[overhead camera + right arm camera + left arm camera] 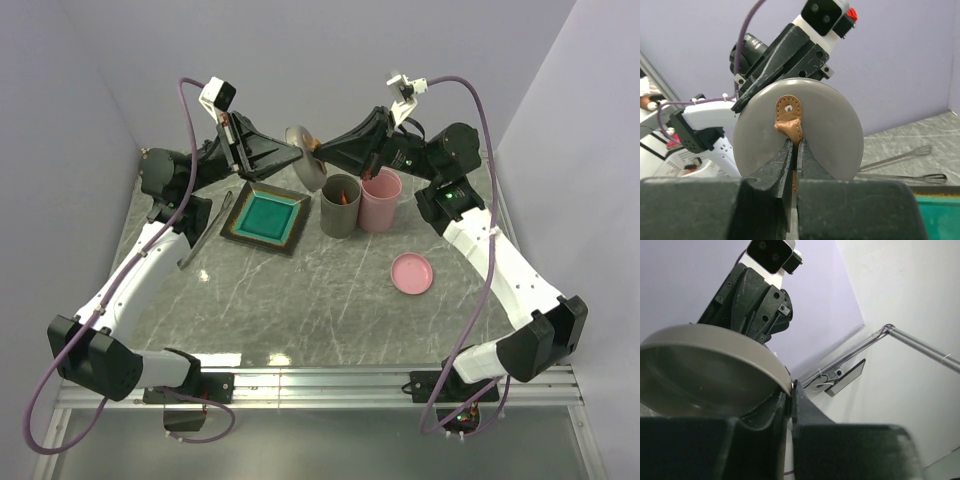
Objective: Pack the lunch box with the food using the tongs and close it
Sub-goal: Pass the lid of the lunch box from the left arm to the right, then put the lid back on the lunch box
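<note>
The tongs [205, 232] lie flat on the worktop [330, 300] at the far left, just beside the square teal plate [268, 220]. Above the plate's far edge, the left hand [290, 152] has its fingers [805, 410] close together on either side of the grey lid's [303, 160] rim. The wrist view does not settle whether they actually press it. The lid stands on edge in the air. The right hand [318, 152] is clamped tight on the brown tab [789, 117] at the lid's centre. Below stands the grey lunch box tub [340, 205], with some orange food [345, 197] barely visible inside. A pink tub [380, 203] touches it, and a pink lid [412, 273] lies apart.
</note>
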